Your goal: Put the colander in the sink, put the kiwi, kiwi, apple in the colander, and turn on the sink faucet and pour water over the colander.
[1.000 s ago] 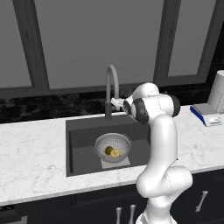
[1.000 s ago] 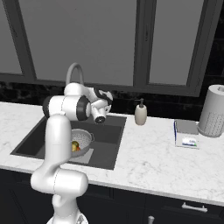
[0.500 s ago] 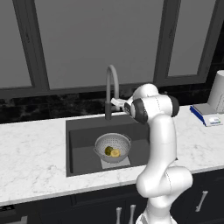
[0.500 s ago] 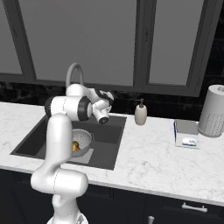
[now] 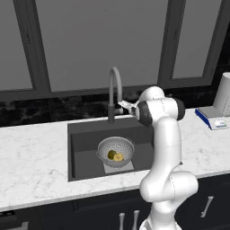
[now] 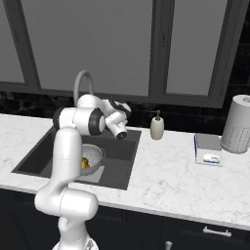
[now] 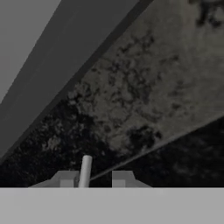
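Observation:
The sink faucet (image 5: 114,88) rises behind the dark sink (image 5: 85,148). My gripper (image 5: 122,105) is at the faucet's right side, level with its stem. In the hand view the gripper (image 7: 94,178) stands slightly open. The faucet's pale lever (image 7: 85,169) stands between the fingertips, close to the left one and clear of the right. The colander (image 5: 116,143) stands in the sink on the lighter plate. Inside it lie a dark kiwi (image 5: 111,154) and a yellower kiwi (image 5: 118,157). The apple (image 6: 83,164) peeks out past my arm. No water is in view.
A cream soap dispenser (image 6: 157,128) stands on the counter right of the sink. Farther right are a blue-and-white flat box (image 6: 207,149) and a paper towel roll (image 6: 237,124). Dark backsplash and window frames close off the back.
The arm stays beside the faucet, in almost the same place. The things in the sink have not moved.

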Tool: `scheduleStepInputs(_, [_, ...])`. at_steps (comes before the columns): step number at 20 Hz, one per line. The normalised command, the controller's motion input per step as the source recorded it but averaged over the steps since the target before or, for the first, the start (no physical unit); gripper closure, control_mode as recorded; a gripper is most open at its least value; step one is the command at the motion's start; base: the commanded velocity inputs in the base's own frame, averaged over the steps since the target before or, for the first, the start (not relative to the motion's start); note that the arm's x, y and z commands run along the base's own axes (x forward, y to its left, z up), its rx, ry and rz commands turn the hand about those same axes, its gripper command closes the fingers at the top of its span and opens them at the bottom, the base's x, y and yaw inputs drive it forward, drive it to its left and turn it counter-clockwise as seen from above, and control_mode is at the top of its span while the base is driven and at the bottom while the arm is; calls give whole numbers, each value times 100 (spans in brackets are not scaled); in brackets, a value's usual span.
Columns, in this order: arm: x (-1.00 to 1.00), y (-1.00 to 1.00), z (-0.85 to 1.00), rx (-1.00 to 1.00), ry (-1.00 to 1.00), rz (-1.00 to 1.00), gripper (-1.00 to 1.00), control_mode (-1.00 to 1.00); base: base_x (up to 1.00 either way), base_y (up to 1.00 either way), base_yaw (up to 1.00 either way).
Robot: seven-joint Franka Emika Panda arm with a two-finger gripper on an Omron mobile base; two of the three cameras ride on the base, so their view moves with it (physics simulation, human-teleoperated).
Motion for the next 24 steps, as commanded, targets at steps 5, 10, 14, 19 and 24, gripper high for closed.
scheduleStepInputs(5, [0, -100, -93, 25, 7, 9, 100, -100, 0, 0, 0])
scheduleStepInputs(10, [0, -98, -82, 18, 2, 8, 100, -100, 0, 0, 0])
scheduleStepInputs(14, [-6, -92, -74, 14, 0, 8, 100, -100, 0, 0, 0])
scheduleStepInputs(19, [-39, -73, -37, 17, -9, 10, 100, -100, 0, 0, 0])
scheduleStepInputs(24, [-100, -56, 67, 36, -44, 17, 100, -100, 0, 0, 0])
